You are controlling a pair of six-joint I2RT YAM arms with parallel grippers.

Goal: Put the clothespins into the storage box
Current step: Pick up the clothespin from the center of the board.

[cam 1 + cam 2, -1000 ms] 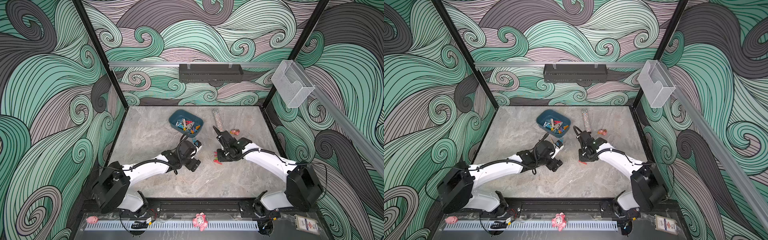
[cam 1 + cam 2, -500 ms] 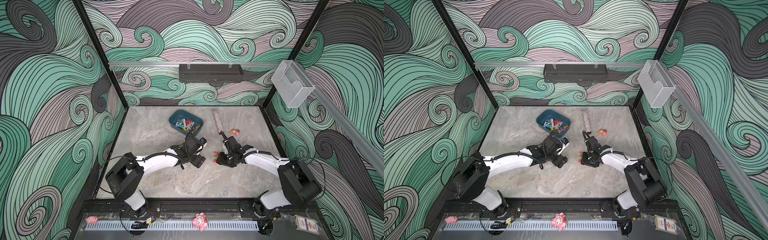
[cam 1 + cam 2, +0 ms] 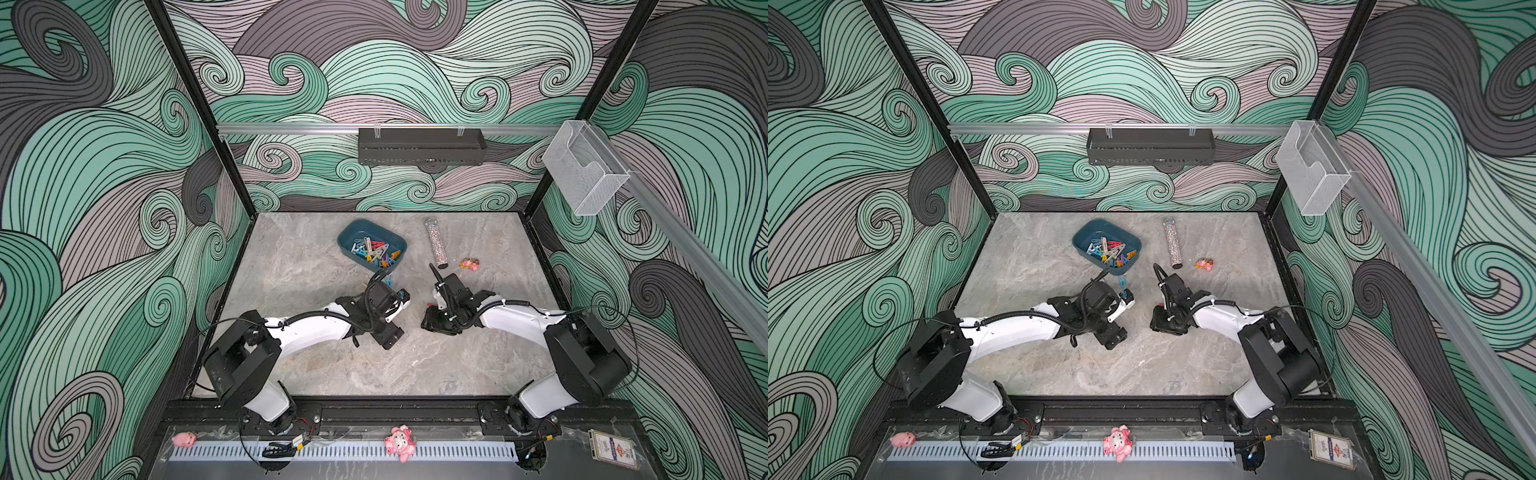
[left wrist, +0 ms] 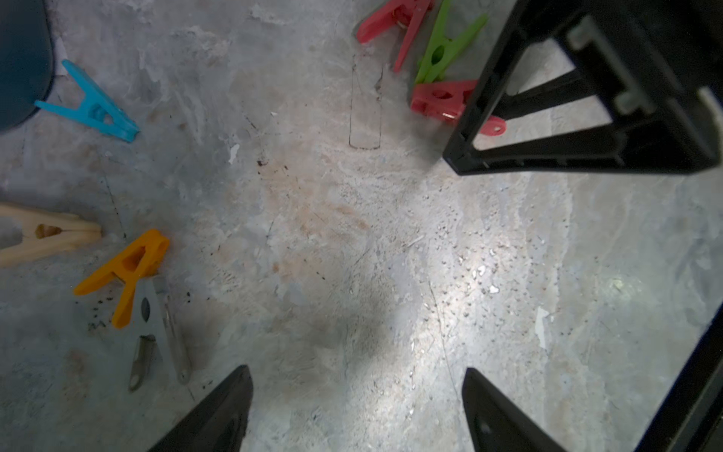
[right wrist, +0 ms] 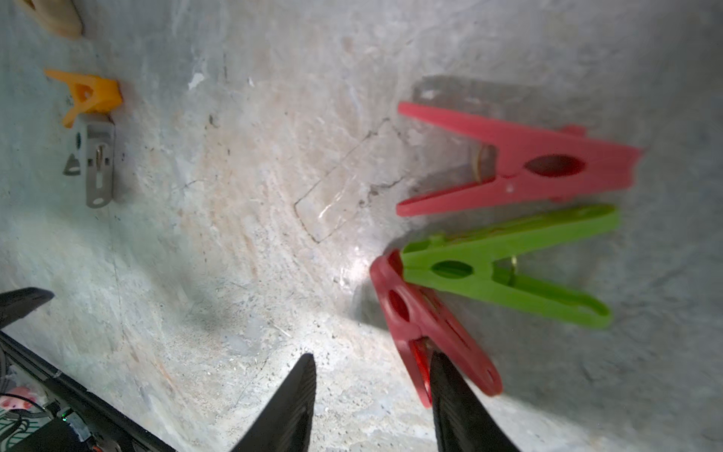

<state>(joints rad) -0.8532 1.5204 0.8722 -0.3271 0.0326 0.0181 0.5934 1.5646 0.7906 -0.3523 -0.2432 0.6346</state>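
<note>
**Both arms down low, right tool at the red-and-green cluster**

Since a second ago both arms have sunk toward the tabletop, and your right tool has come in beside the three-pin cluster. Its jaws stand partly apart with nothing between them. One fingertip overlaps the handle end of the near red clothespin; you cannot tell whether it touches. Your left tool gapes wide and empty over bare stone.

That red pin's nose touches the green clothespin, and the far red clothespin lies just beside it. Expect light, stiff, slick plastic with a spring. Pinch across the flat sides near the oval hole, not the splayed legs, or it will likely squirt out or drag its green neighbour.

Outward, the orange clothespin overlaps the grey clothespin, and the blue clothespin lies just outside the storage box, which already holds many clothespins. Room between the two tools is tight, so lift straight up before swinging. The way to the box looks open, with the glitter tube and pink toy off to one side.
</note>
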